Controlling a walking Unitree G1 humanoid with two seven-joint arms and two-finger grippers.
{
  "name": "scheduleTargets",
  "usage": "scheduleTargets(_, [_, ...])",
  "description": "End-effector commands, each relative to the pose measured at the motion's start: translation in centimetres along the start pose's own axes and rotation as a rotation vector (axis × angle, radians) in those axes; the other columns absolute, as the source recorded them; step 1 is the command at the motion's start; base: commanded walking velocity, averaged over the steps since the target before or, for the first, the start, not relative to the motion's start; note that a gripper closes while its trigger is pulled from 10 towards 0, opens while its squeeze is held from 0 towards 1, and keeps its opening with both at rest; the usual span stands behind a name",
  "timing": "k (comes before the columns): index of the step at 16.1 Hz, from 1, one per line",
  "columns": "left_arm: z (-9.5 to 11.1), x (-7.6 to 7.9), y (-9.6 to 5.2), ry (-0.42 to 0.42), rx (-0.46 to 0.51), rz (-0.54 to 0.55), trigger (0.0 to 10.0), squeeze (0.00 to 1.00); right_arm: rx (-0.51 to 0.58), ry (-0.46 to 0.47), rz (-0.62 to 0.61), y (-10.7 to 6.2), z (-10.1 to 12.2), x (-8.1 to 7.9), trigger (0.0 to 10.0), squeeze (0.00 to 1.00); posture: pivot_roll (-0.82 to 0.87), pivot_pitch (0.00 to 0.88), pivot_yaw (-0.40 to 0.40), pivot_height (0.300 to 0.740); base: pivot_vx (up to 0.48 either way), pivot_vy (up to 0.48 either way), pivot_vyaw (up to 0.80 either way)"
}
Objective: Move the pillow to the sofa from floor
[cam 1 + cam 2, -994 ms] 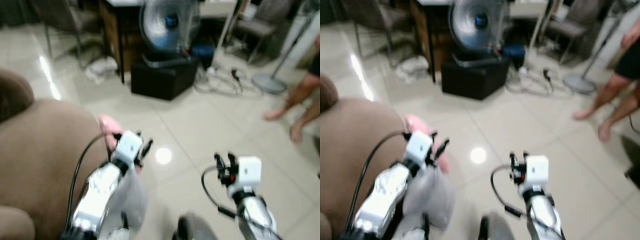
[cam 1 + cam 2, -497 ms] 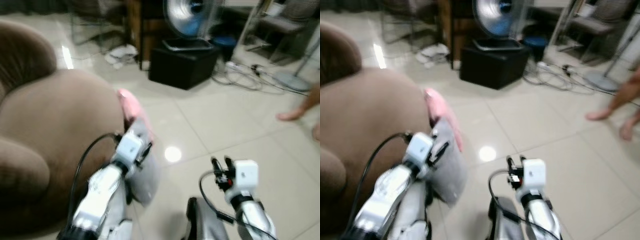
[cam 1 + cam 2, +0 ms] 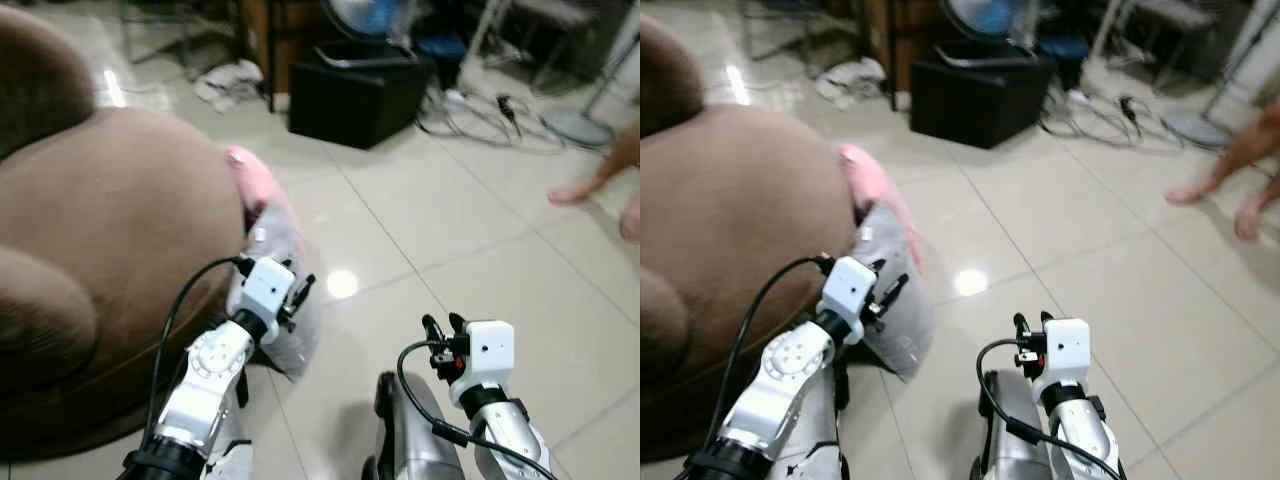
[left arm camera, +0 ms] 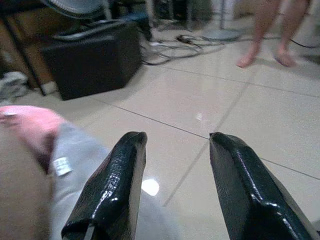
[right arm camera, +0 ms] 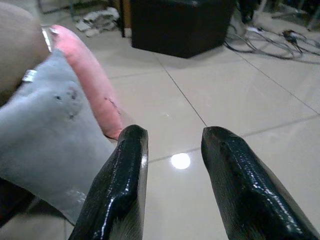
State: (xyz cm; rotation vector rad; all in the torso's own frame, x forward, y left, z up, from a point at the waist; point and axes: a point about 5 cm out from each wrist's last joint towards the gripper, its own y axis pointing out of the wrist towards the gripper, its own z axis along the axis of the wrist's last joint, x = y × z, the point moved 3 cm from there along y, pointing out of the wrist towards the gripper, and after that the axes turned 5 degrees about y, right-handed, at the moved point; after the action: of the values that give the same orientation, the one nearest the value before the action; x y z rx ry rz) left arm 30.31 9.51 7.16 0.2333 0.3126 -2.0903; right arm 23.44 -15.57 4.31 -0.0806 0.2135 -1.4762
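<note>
A brown sofa [image 3: 110,250] fills my left side. A grey pillow [image 3: 283,300] leans against its edge on the tiled floor [image 3: 450,230], with a pink pillow [image 3: 252,180] just behind it. My left gripper [image 3: 298,297] hangs above the grey pillow. My right gripper [image 3: 442,330] hangs over bare tile, apart from both. A black box [image 3: 355,95] stands further off, cables [image 3: 500,125] beside it, and a person's feet [image 3: 600,195] at right.
</note>
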Motion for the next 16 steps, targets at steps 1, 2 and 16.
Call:
scheduleTargets(1, [0.52, 0.42, 0.43, 0.007, 0.021, -0.022, 10.0, 0.00, 0.020, -0.013, -0.019, 0.04, 0.57, 0.57, 10.0, 0.00, 0.00, 0.084, -0.085, 0.545, 0.000, 0.000, 0.00])
scheduleTargets(2, [0.52, 0.45, 0.51, 0.007, 0.022, -0.025, 10.0, 0.00, 0.021, -0.010, -0.024, -0.03, 0.55, 0.61, 10.0, 0.00, 0.00, 0.084, -0.082, 0.545, 0.000, 0.000, 0.00])
scheduleTargets(16, [0.45, 0.19, 0.25, 0.011, 0.022, -0.021, 10.0, 0.00, 0.016, -0.002, -0.023, -0.19, 0.27, 0.29, 10.0, 0.00, 0.00, 0.095, -0.073, 0.545, 0.299, 0.000, -0.18])
